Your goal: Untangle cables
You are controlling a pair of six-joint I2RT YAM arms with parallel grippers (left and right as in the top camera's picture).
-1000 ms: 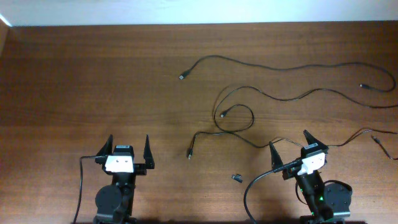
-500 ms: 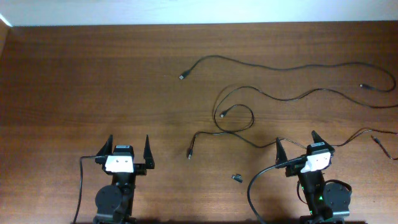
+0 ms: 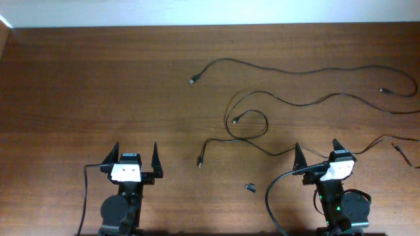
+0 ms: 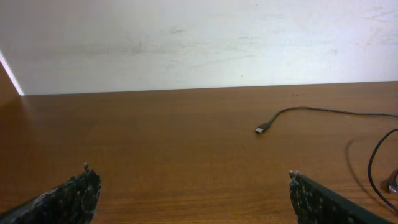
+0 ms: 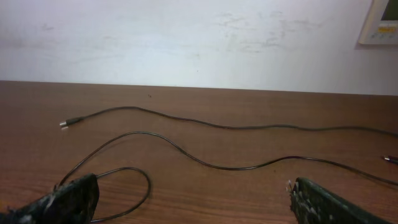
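Nearest me, at the front edge of the brown wooden worktop, the left claw is standing with its two fingers spread as wide as they go, gripping nothing, with bare wood in front of it. Across from it the right claw is gaping just as wide and is also holding nothing. A tiny dark loose piece is lying between the two arms, closer to the right one. Just beyond that, the cables are sprawling over the right half of the worktop as long thin black strands. One is running close past the right claw's fingertips, though I cannot tell whether it is touching them, and is ending in a plug near the middle. Another is curling into a loose loop behind it. The farthest strand is snaking towards the back, and its plug is lying ahead and to the right of the left claw. A white wall is closing off the far side.
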